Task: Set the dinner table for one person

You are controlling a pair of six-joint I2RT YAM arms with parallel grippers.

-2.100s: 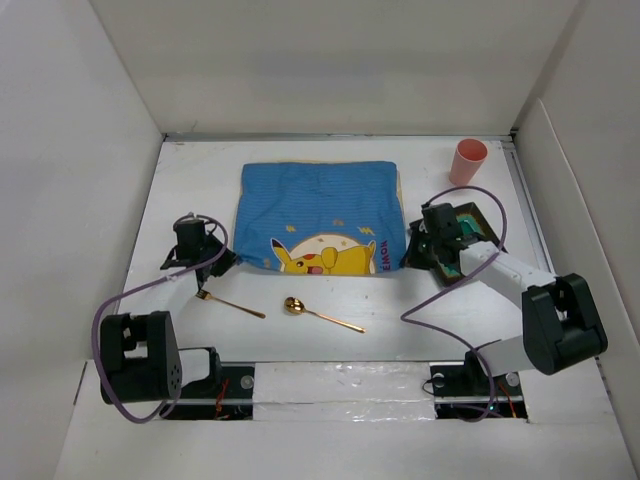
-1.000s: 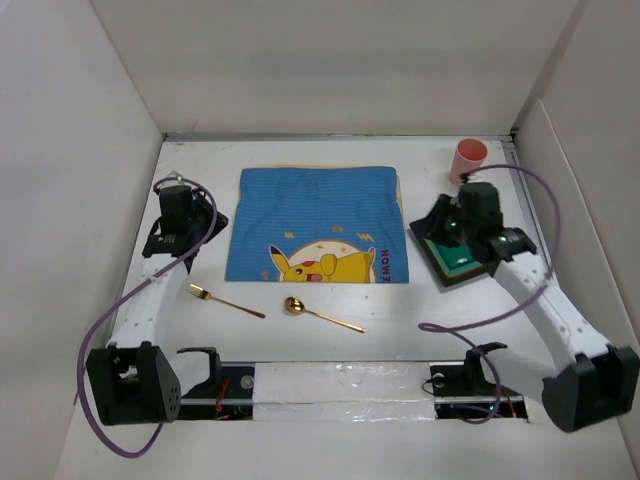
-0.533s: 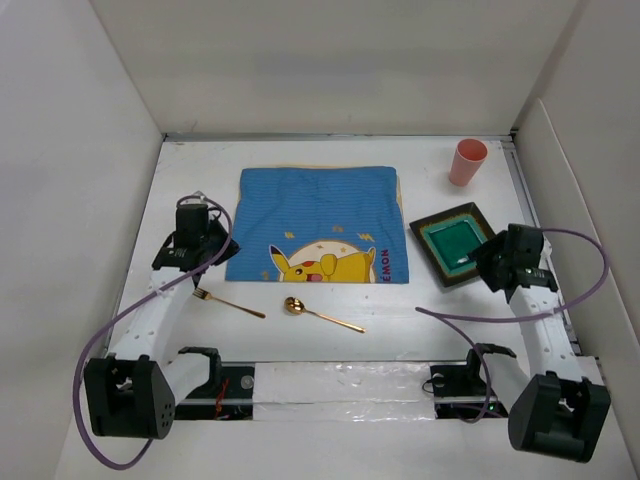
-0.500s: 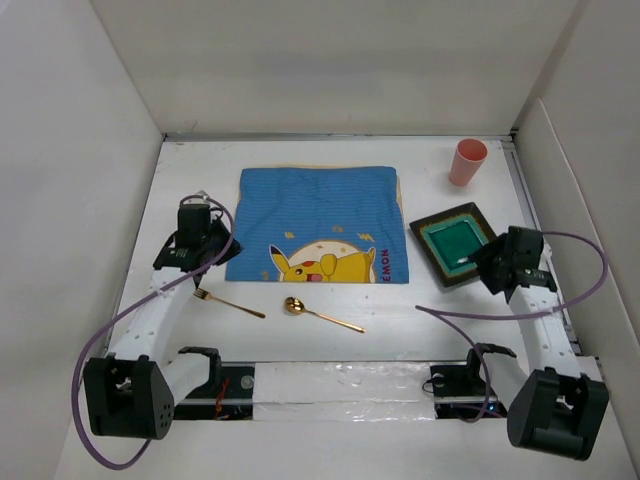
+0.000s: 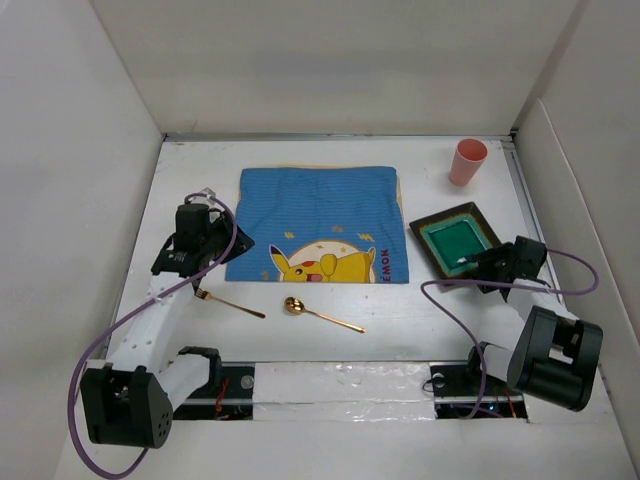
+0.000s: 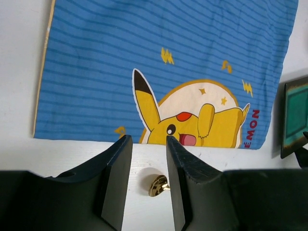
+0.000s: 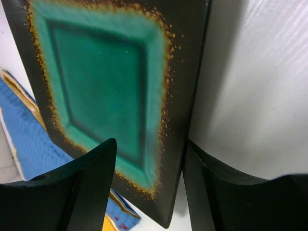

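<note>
- Tabletop (image 5: pixel 400 310): a white surface walled in white was seen to span the whole top view, with every item lying on it.
- Left tool (image 5: pixel 213 248): it was held well above the tabletop, just off the mat's left edge. In the left wrist view its 2 fingers (image 6: pixel 118 159) were parted by a narrow gap, with nothing held between them.
- Fork (image 5: pixel 228 303): gold, it lay flat near the left tool, on its near side.
- Mat (image 5: pixel 320 220): a blue cartoon-printed cloth was spread flat at mid-tabletop.
- Spoon (image 5: pixel 320 314): gold, it lay just in front of the mat's near edge, with the bowl to the left.
- Plate (image 5: pixel 455 242): square, dark-rimmed and green-glazed, it lay right of the mat.
- Cup (image 5: pixel 467 161): pink, it stood upright at the far right corner.
- Right tool (image 5: pixel 482 268): it was set at the plate's near right corner. Its fingers (image 7: pixel 91 168) were spread wide and the plate's rim was seen between them. Contact with the rim could not be told.
</note>
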